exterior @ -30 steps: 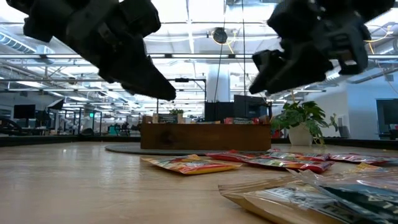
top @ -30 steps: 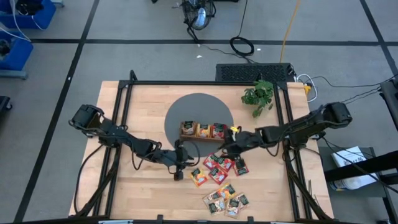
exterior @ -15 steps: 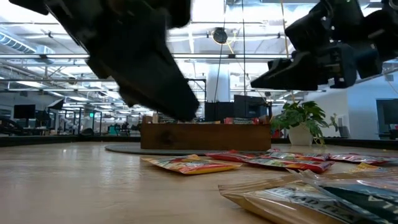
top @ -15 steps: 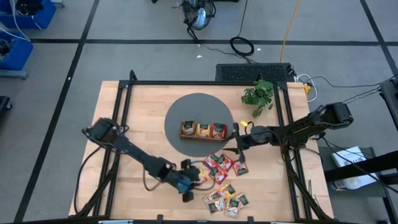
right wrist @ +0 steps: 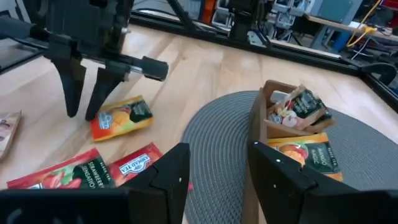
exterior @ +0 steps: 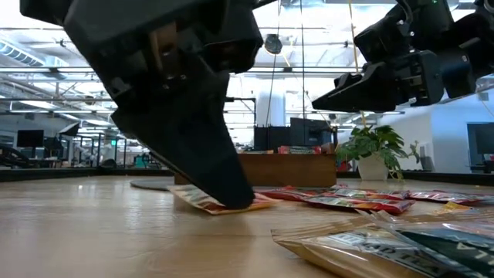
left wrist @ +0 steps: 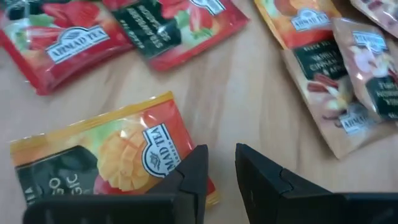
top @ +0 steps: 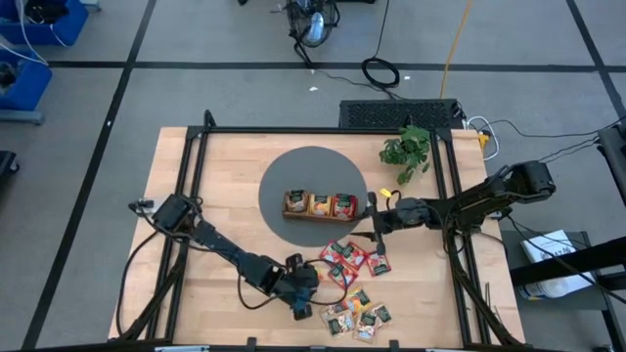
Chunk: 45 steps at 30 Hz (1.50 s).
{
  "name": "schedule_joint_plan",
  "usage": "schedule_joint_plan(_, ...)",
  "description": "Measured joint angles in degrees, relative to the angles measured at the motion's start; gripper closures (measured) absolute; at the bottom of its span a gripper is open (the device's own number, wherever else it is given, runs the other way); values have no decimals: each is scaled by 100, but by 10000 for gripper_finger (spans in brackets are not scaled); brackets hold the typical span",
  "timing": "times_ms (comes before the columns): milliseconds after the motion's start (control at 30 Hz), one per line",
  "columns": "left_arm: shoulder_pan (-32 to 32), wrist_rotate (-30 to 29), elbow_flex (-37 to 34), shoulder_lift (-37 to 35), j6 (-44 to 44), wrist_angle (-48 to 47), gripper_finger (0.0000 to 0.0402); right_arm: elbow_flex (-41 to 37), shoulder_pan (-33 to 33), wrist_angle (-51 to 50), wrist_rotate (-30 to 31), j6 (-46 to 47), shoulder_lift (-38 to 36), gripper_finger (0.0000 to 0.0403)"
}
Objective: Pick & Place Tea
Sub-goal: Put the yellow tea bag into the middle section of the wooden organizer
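Note:
Red, orange-yellow and dark green tea sachets point(top: 348, 257) lie flat on the table's near right part. An orange-yellow mango sachet point(left wrist: 106, 162) lies apart on their left. My left gripper point(left wrist: 219, 155) slants down over that sachet's end, open by a narrow gap. One fingertip point(left wrist: 198, 158) is over the sachet's edge and the other over bare wood. My right gripper point(right wrist: 217, 168) hovers open and nearly level beside the right end of the wooden tray point(top: 320, 205), holding nothing. The tray stands on a round grey mat point(top: 284, 171) with sachets upright in it. My left gripper reaches down as far as the mango sachet's end point(exterior: 262, 202), coming from above at a slant from the table's left. One fingertip is over the sachet's short edge point(left wrist: 186, 177). I cannot tell whether it touches. The sachet lies flat on the table.
A small potted plant point(top: 408, 149) stands at the far right. A second heap of sachets point(top: 357, 315) lies by the near edge. Black frame rails point(top: 191, 156) run along the table's left, right and far sides. Bare wood lies at the near left.
My left gripper has swung toward the table's near edge and right, sunk and tipped steeper, ending over the mango sachet. My right gripper has shifted slightly toward the table's far side, away from the red sachets, tipped toward level, then held still. The mango sachet has moved a little.

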Motion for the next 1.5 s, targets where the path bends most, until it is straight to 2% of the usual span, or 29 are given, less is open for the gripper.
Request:
schedule_joint_plan(100, -15, -167, 4, -15, -184, -294, 314, 0, 1, 1, -159, -11, 0, 253)
schedule_joint_plan(267, -61, -170, 0, 0, -4, -284, 314, 0, 6, 96, -369, -30, 0, 253)
schedule_joint_plan(433, -118, -81, 2, -9, 14, -500, 314, 170, 8, 83, -1226, 103, 169, 255)
schedule_joint_plan(667, -199, -84, 0, -10, 104, -726, 314, 1065, 11, -177, -1958, 368, 1348, 274)
schedule_joint_plan(867, -314, 144, -9, -4, 183, -860, 314, 1778, 8, -215, -1961, 231, 2349, 284)
schedule_joint_plan(1133, -521, 248, -11, -2, 550, -878, 314, 2571, 234, -261, -1966, -214, 3039, 287)
schedule_joint_plan(1333, -555, 295, -15, -2, 707, -871, 314, 3581, 244, -1331, -2120, 166, 3684, 287)
schedule_joint_plan(1500, -562, 300, -15, -2, 709, -869, 314, 4232, 199, -1471, -2559, 693, 4253, 287)
